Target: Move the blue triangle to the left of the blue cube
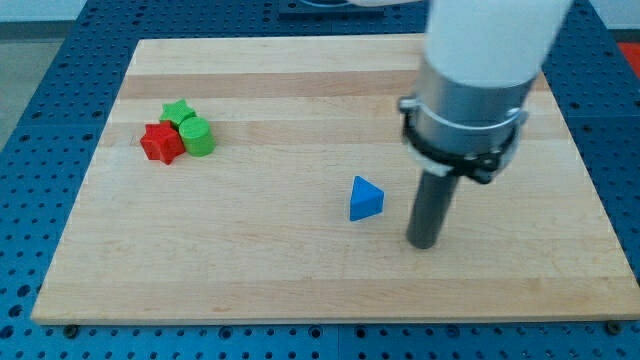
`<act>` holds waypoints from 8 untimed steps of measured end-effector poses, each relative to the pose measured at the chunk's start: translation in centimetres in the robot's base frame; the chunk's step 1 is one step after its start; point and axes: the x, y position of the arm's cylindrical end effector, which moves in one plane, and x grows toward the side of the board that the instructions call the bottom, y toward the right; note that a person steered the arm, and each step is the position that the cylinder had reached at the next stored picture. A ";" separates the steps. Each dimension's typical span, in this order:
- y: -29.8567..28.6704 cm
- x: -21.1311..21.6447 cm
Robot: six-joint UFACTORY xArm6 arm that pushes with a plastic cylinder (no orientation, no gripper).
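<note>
The blue triangle (366, 198) lies on the wooden board (250, 250), a little right of the middle. My tip (424, 243) rests on the board to the right of the triangle and slightly nearer the view's bottom, a short gap away, not touching it. The arm's white and grey body fills the view's top right and hides the blue cube and the blocks next to it.
A red star (160, 144), a green star (178, 111) and a green cylinder (198, 136) sit bunched together near the board's left edge.
</note>
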 end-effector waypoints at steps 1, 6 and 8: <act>-3.6 0.0; -4.7 -8.7; -4.2 -13.8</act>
